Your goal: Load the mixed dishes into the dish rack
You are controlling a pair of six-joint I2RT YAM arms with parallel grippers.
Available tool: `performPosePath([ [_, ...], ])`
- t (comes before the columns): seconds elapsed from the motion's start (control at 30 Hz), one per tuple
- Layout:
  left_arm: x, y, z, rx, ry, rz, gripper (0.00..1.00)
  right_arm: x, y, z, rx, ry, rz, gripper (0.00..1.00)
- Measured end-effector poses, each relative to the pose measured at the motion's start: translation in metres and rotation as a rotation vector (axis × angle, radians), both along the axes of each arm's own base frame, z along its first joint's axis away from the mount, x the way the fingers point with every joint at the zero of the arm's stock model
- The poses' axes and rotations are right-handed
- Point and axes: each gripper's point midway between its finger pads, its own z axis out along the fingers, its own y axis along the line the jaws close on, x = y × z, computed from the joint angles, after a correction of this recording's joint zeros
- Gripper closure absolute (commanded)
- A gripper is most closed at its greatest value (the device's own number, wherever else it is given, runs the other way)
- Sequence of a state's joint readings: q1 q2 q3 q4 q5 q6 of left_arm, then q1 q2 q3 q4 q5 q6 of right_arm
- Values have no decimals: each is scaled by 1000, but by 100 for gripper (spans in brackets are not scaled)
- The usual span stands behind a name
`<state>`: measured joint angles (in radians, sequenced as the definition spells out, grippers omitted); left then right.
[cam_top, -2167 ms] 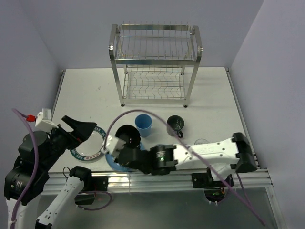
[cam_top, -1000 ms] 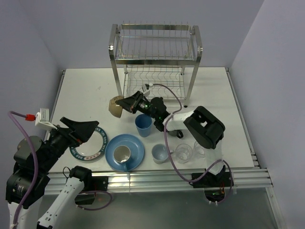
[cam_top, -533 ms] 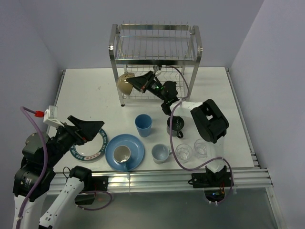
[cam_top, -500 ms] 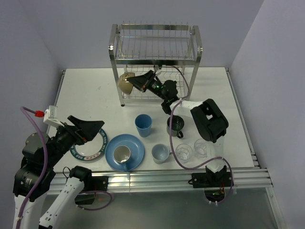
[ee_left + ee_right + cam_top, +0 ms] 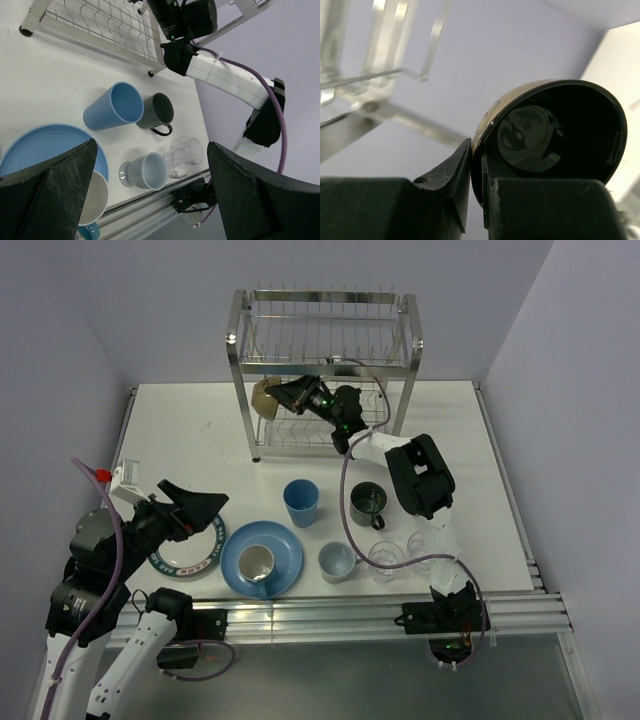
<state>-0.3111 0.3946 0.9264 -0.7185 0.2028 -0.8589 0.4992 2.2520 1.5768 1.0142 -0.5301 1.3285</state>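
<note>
Right jaws were found clamped on the rim of the black bowl (image 5: 555,130), one finger inside the rim and one outside. The bowl was carried on its side, its glossy dark interior facing the right wrist camera and its tan outer wall turned away. From above, the right arm (image 5: 385,452) was stretched across the bench (image 5: 180,430) to the dish rack (image 5: 330,366). It held the bowl off the bench, level with the gap between the two tiers and just beside the left front post (image 5: 246,395). Whether the bowl touched any wire or post could not be established.

Left jaws stood wide open and gripped nothing, the two fingers (image 5: 55,195) well apart. They hung above the left part of the bench, over the white plate with a dark patterned rim (image 5: 185,558), which was partly hidden beneath them.

Remaining items were noted on the bench in front of the rack:
- The blue plate (image 5: 285,565) lay flat with the cream cup (image 5: 256,563) standing on it.
- The blue tumbler (image 5: 301,502) and the dark mug (image 5: 367,503) stood upright and apart.
- The pale blue mug (image 5: 337,561) stood just right of the blue plate.
- Two clear glasses (image 5: 385,558) stood side by side to the right of that mug.
</note>
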Motion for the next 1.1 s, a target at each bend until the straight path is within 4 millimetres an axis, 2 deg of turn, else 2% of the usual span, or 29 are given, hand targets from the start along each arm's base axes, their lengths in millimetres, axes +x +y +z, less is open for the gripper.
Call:
performPosePath([
  [0.17, 2, -1, 2, -3, -12, -2, 2, 25, -1, -36, -48, 61, -35, 100],
  [0.23, 3, -1, 4, -6, -21, -2, 3, 34, -2, -43, -59, 66, -48, 100],
  [0.5, 11, -5, -3, -6, -18, -6, 3, 71, -2, -37, -57, -13, -93, 100],
  [0.77, 14, -6, -5, -4, -23, -11, 3, 101, 0, -52, -108, -42, -133, 100],
  [0.9, 15, -7, -4, -10, -40, -14, 3, 107, 2, -61, -126, -44, -142, 100],
  [1.1, 16, -9, -15, -5, -23, -23, 3, 112, 2, -67, -151, -48, -156, 100],
])
